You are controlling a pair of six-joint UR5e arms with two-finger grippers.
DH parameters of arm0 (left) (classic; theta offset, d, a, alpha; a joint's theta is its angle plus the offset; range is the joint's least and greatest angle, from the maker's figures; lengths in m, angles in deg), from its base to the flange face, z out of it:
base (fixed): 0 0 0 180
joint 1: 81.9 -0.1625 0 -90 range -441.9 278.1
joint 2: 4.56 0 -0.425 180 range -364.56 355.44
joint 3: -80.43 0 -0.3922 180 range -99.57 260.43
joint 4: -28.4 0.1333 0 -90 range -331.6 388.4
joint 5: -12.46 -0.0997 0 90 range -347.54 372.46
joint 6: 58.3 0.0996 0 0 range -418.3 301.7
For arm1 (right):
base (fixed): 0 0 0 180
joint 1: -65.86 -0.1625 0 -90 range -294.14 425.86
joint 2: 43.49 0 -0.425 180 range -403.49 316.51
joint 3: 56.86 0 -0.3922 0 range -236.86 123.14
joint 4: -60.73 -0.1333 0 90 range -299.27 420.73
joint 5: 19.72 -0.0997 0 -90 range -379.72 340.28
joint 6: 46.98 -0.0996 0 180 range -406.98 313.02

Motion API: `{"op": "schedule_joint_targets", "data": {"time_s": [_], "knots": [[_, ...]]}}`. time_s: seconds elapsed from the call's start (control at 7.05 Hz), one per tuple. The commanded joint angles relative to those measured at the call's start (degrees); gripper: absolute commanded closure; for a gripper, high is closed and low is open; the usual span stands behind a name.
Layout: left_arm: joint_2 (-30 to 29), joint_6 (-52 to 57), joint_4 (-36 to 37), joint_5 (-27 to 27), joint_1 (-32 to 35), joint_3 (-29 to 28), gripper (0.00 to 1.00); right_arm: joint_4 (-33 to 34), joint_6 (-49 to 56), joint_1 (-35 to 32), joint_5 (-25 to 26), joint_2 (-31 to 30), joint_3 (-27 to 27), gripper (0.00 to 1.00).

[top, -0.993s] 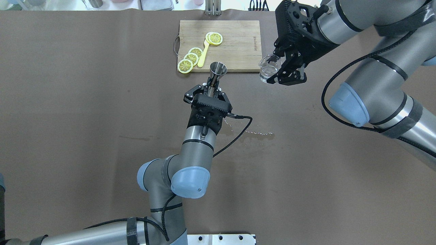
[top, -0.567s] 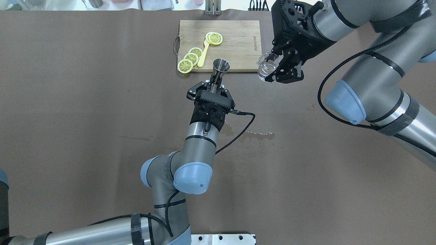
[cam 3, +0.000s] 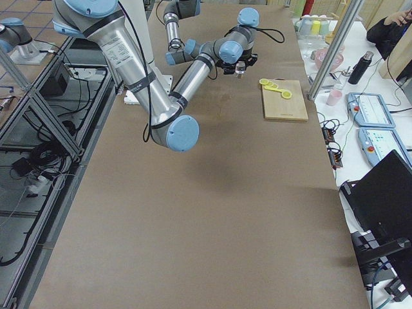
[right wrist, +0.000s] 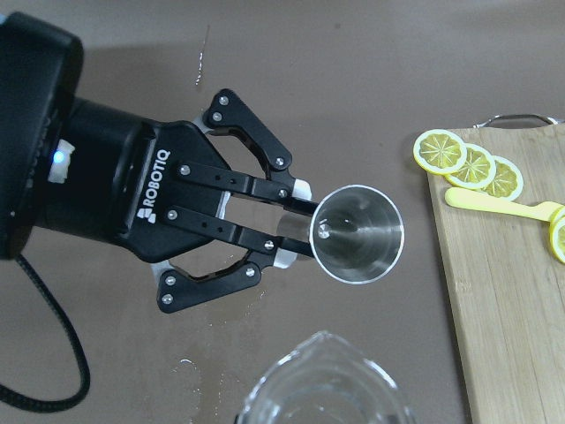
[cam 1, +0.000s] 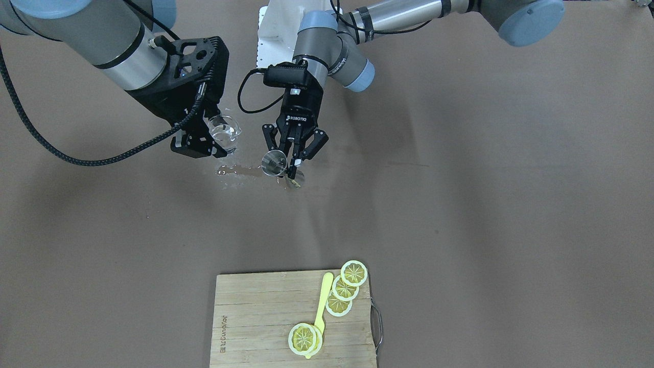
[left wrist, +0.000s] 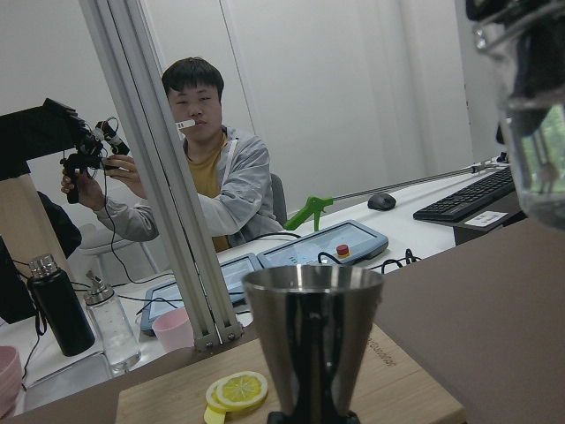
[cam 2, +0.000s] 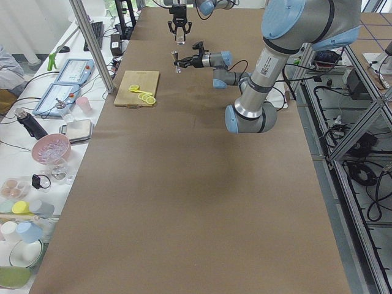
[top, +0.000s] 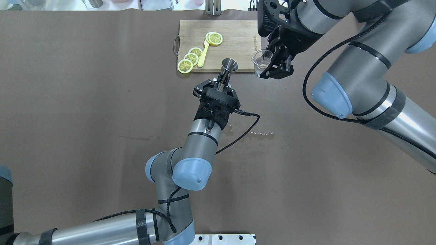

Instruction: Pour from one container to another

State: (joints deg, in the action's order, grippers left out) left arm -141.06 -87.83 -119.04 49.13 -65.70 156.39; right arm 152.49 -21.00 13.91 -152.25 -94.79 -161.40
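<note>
My left gripper (top: 222, 81) is shut on the waist of a steel jigger (top: 229, 66), held upright above the table with its empty cup facing up (right wrist: 357, 234). My right gripper (top: 268, 66) is shut on a small glass beaker (top: 261, 61) with clear liquid in it. The beaker hangs upright just to the jigger's right, slightly higher, a short gap apart. The front-facing view shows the beaker (cam 1: 225, 130) beside the jigger (cam 1: 274, 163). In the left wrist view the jigger (left wrist: 313, 331) fills the centre and the beaker (left wrist: 534, 115) is at the upper right.
A wooden cutting board (top: 238, 37) with lemon slices (top: 190, 58) and a yellow spoon (top: 203, 54) lies just beyond both grippers. Spilled drops (top: 260, 133) wet the brown table behind the left wrist. An operator (left wrist: 207, 168) sits past the table's end.
The left gripper carried the jigger right and farther away, up to the board's near edge. The right gripper moved the beaker only slightly left, and the gap to the jigger narrowed a little.
</note>
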Motion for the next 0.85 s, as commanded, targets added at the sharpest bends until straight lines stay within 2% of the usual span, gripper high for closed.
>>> {"op": "schedule_joint_targets", "data": {"time_s": [0.0,0.28,0.71], "knots": [[0.01,1.05,-2.15,1.65,0.23,-0.81,1.00,5.33,1.96,0.09,2.70,3.04,1.44,1.00],[0.09,3.23,-2.33,1.74,0.23,-0.90,1.00,8.86,1.97,0.79,3.94,7.51,5.56,1.00],[0.53,3.43,-4.79,1.74,0.59,-1.26,1.00,12.80,5.37,1.67,6.75,9.64,7.60,1.00]]}}
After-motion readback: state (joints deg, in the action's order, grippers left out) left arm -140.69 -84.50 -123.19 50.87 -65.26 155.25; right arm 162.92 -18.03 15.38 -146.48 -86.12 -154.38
